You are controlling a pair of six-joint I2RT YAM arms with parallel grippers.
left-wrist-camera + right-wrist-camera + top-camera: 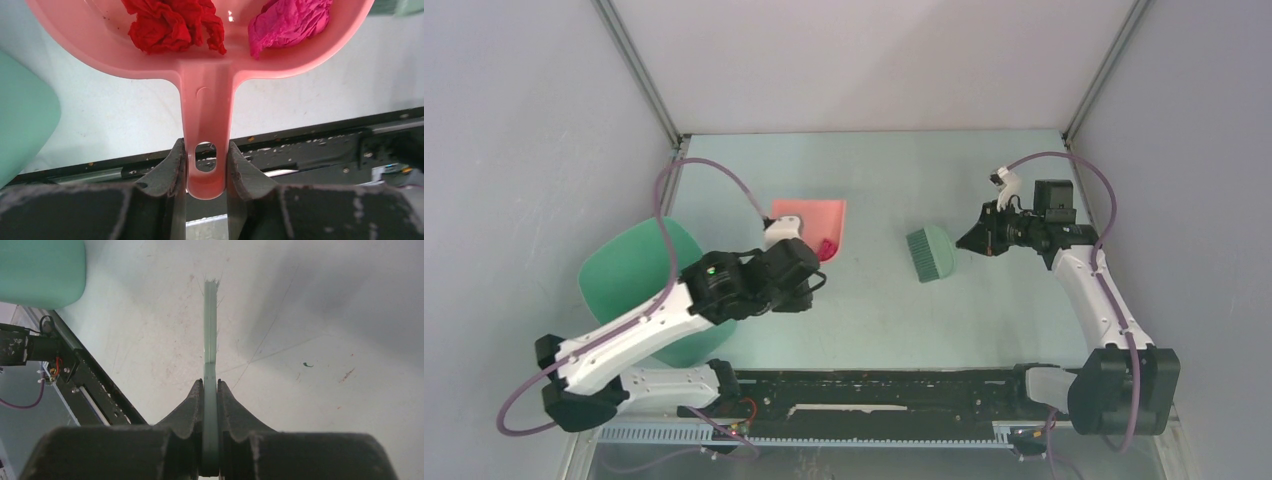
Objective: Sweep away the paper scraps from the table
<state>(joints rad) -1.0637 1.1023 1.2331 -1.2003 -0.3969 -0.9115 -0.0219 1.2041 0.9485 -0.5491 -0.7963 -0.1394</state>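
While the left gripper [206, 165] clamps both fingers on the handle of the pink dustpan [205, 95], at the hanging hole near the handle's end, the pan's mouth faces away from the arm bases. The dustpan is held well above the table.

The paper scraps [172, 25] in view lie inside the dustpan, against its rear wall. The red scrap is on one side of the handle root and the magenta-pink scrap [290, 25] on the other, with a gap between them.

To the right of the dustpan in the overhead view, and well apart from it, is the green brush [931, 253], its head turned toward the pan. The right gripper [210, 390] is pinched tight on the brush's thin flat handle, which the right wrist view shows edge-on between the fingers.

The green bin [624, 275] stands to the left of the dustpan, partly under the left arm.
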